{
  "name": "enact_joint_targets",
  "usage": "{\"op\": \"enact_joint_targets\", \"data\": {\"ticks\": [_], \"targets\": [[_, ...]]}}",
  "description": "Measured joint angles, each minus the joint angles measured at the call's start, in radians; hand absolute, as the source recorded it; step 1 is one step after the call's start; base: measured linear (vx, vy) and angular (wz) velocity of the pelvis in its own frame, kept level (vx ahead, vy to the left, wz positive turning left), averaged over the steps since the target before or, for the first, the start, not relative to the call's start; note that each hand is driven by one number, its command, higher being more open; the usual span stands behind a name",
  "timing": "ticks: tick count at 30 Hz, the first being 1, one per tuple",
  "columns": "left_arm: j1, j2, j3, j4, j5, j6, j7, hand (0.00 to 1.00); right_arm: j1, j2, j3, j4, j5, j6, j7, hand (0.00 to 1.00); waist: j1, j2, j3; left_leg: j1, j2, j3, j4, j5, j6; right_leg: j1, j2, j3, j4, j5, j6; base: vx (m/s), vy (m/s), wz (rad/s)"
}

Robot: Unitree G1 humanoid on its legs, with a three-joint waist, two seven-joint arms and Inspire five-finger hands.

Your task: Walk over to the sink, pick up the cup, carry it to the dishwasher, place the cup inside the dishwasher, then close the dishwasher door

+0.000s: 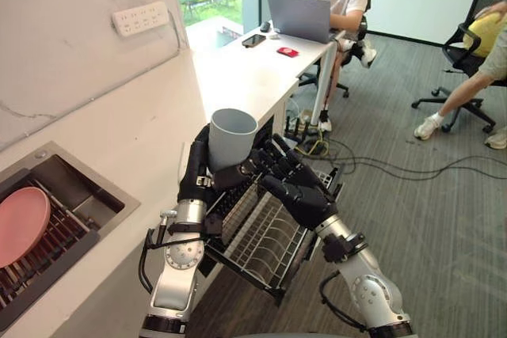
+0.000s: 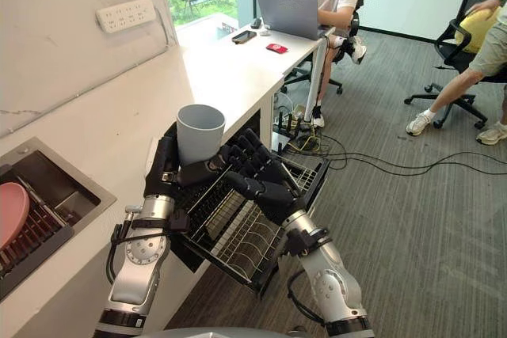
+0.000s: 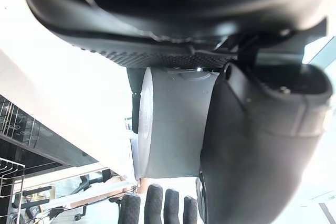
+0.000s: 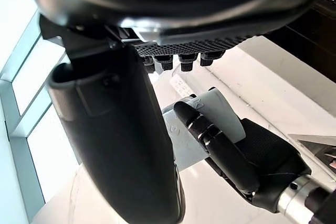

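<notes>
Dishwasher rack is pulled out. Left hand is wrapped round 1 grey cup, held upright above the rack. Right hand is loosely relaxed beside it, empty. Step judged: handing over. Next: cup to be gripped by the right hand, then released by the left.

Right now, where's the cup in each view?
Left eye view: middle, cup upright.
Right eye view: cup left of middle.
Left wrist view: cup close, between palm and thumb.
Right wrist view: cup farther off, fingers round it.
Shared landmark: left hand gripping it.
</notes>
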Motion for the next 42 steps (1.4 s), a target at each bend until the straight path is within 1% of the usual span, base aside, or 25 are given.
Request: {"op": "enact_joint_targets", "data": {"ticks": [3, 5, 7, 8, 11, 15, 16, 19, 21, 22, 24, 26, 27, 30, 31, 34, 36, 38, 42], "targets": [[-0.002, 0.002, -0.01, 0.024, -0.002, -0.002, -0.013, 0.0, -0.022, -0.001, 0.001, 0.0, -0.034, -0.001, -0.057, 1.0, 0.0, -0.001, 0.001, 0.002, 0.0, -0.004, 0.0, 0.0, 0.0, 0.006, 0.0, -0.005, -0.002, 0.0, 0.0, 0.0, -0.011, 0.04], [-0.002, 0.006, -0.024, 0.024, -0.009, -0.001, -0.046, 0.0, -0.047, -0.004, 0.017, 0.0, -0.062, -0.01, -0.098, 1.0, 0.0, -0.001, 0.001, 0.003, 0.0, -0.008, 0.0, 0.0, 0.0, 0.01, 0.0, -0.009, -0.004, 0.0, 0.0, -0.02, -0.009, 0.05], [-0.002, 0.009, -0.036, 0.024, -0.011, -0.001, -0.062, 0.0, -0.058, -0.007, 0.021, 0.0, -0.062, -0.012, -0.107, 1.0, 0.001, -0.001, 0.001, 0.003, 0.0, -0.009, 0.0, 0.0, 0.0, 0.011, 0.0, -0.01, -0.004, 0.0, 0.0, -0.02, -0.003, 0.02], [-0.002, 0.012, -0.053, 0.024, -0.013, 0.001, -0.095, 0.0, -0.081, -0.009, 0.04, 0.0, -0.062, -0.012, -0.128, 1.0, 0.001, 0.0, 0.002, 0.003, 0.0, -0.011, 0.0, 0.0, 0.0, 0.014, 0.0, -0.014, -0.004, 0.0, 0.0, -0.03, -0.006, 0.05], [-0.002, 0.013, -0.084, 0.024, -0.033, 0.003, -0.128, 0.0, -0.109, -0.009, 0.057, 0.0, -0.064, -0.014, -0.155, 1.0, 0.002, 0.0, 0.002, 0.004, 0.0, -0.018, 0.0, 0.0, 0.0, 0.018, 0.0, -0.02, -0.004, 0.0, 0.0, -0.03, -0.006, 0.06], [-0.002, 0.022, -0.086, 0.023, -0.053, 0.004, -0.16, 0.0, -0.119, -0.013, 0.057, 0.002, -0.063, -0.015, -0.184, 1.0, 0.004, 0.003, 0.003, 0.004, 0.0, -0.025, 0.0, 0.001, 0.001, 0.023, 0.0, -0.027, -0.004, -0.001, 0.0, -0.04, -0.007, 0.06], [-0.002, 0.027, -0.086, 0.022, -0.054, 0.004, -0.175, 0.0, -0.122, -0.015, 0.057, 0.007, -0.063, -0.015, -0.187, 0.0, 0.005, 0.003, 0.003, 0.004, -0.001, -0.029, 0.0, 0.003, 0.001, 0.024, 0.0, -0.03, -0.004, -0.001, 0.0, -0.04, -0.008, 0.07], [-0.002, 0.029, -0.093, 0.015, -0.058, 0.006, -0.208, 0.0, -0.132, -0.025, 0.056, 0.019, -0.063, -0.014, -0.19, 0.0, 0.013, 0.003, 0.004, 0.004, -0.001, -0.034, -0.001, 0.006, 0.0, 0.027, -0.001, -0.036, -0.005, -0.001, 0.0, -0.04, -0.008, 0.06], [-0.002, 0.029, -0.087, 0.01, -0.062, 0.021, -0.21, 0.0, -0.148, -0.043, 0.06, 0.026, -0.074, -0.015, -0.193, 0.0, 0.014, 0.004, 0.004, 0.002, -0.001, -0.037, -0.001, 0.008, -0.001, 0.028, -0.001, -0.041, -0.005, -0.001, -0.001, -0.04, -0.009, 0.06], [-0.002, 0.032, -0.086, 0.009, -0.059, 0.029, -0.209, 0.0, -0.154, -0.051, 0.062, 0.031, -0.106, -0.015, -0.21, 0.0, 0.017, 0.004, 0.004, 0.001, -0.001, -0.038, -0.001, 0.01, -0.001, 0.029, -0.001, -0.045, -0.006, -0.002, -0.001, -0.04, -0.009, 0.08], [-0.002, 0.034, -0.088, 0.009, -0.059, 0.039, -0.209, 0.0, -0.156, -0.054, 0.064, 0.038, -0.111, -0.015, -0.222, 0.0, 0.022, 0.004, 0.004, -0.001, -0.001, -0.041, -0.001, 0.013, -0.001, 0.029, -0.001, -0.047, -0.006, -0.002, -0.001, -0.03, -0.008, 0.06], [0.001, 0.033, -0.091, 0.009, -0.06, 0.045, -0.209, 0.0, -0.164, -0.051, 0.063, 0.04, -0.149, -0.022, -0.263, 0.0, 0.026, 0.004, 0.004, -0.002, -0.002, -0.05, -0.001, 0.016, -0.001, 0.031, -0.001, -0.052, -0.007, -0.002, -0.001, -0.03, -0.01, 0.05], [0.001, 0.033, -0.091, 0.009, -0.061, 0.045, -0.209, 0.0, -0.166, -0.051, 0.063, 0.04, -0.149, -0.022, -0.265, 0.0, 0.025, 0.004, 0.004, -0.002, -0.002, -0.051, -0.001, 0.016, -0.002, 0.031, -0.001, -0.052, -0.007, -0.002, -0.001, -0.02, -0.008, 0.04], [0.001, 0.025, -0.093, 0.002, -0.078, 0.048, -0.205, 0.0, -0.179, -0.045, 0.071, 0.04, -0.211, -0.048, -0.292, 0.0, 0.025, 0.004, 0.004, -0.002, -0.002, -0.052, -0.001, 0.018, -0.002, 0.032, -0.001, -0.053, -0.008, -0.002, -0.001, 0.0, 0.0, 0.0], [0.001, 0.021, -0.093, 0.0, -0.078, 0.048, -0.196, 1.0, -0.184, -0.044, 0.075, 0.04, -0.228, -0.058, -0.304, 0.0, 0.025, 0.004, 0.004, -0.002, -0.002, -0.052, -0.001, 0.018, -0.002, 0.032, -0.001, -0.053, -0.008, -0.002, -0.001, -0.03, -0.007, 0.0], [0.002, 0.03, -0.094, -0.019, -0.071, 0.049, -0.181, 1.0, -0.19, -0.041, 0.082, 0.03, -0.239, -0.065, -0.318, 0.0, 0.023, 0.004, 0.004, -0.002, -0.001, -0.052, -0.001, 0.018, -0.002, 0.032, 0.0, -0.052, -0.01, -0.002, -0.001, -0.01, -0.002, 0.0], [0.004, 0.029, -0.095, -0.021, -0.069, 0.049, -0.167, 1.0, -0.193, -0.039, 0.098, 0.019, -0.276, -0.079, -0.351, 0.0, 0.023, 0.004, 0.004, -0.002, -0.002, -0.051, -0.001, 0.018, -0.002, 0.032, 0.0, -0.052, -0.01, -0.002, -0.001, -0.02, -0.003, 0.0], [0.013, 0.031, -0.1, -0.022, -0.068, 0.049, -0.159, 1.0, -0.194, -0.022, 0.107, 0.009, -0.32, -0.085, -0.409, 0.0, 0.024, 0.004, 0.004, -0.002, -0.002, -0.051, -0.001, 0.018, -0.002, 0.032, 0.0, -0.052, -0.01, -0.002, -0.001, 0.0, 0.0, 0.0], [0.046, 0.035, -0.163, -0.031, -0.07, 0.049, -0.153, 1.0, -0.2, 0.023, 0.099, 0.01, -0.415, -0.129, -0.595, 0.0, 0.028, 0.004, 0.004, -0.002, -0.003, -0.052, -0.001, 0.018, -0.002, 0.033, -0.001, -0.053, -0.01, -0.002, -0.001, 0.0, 0.0, 0.0]]}}
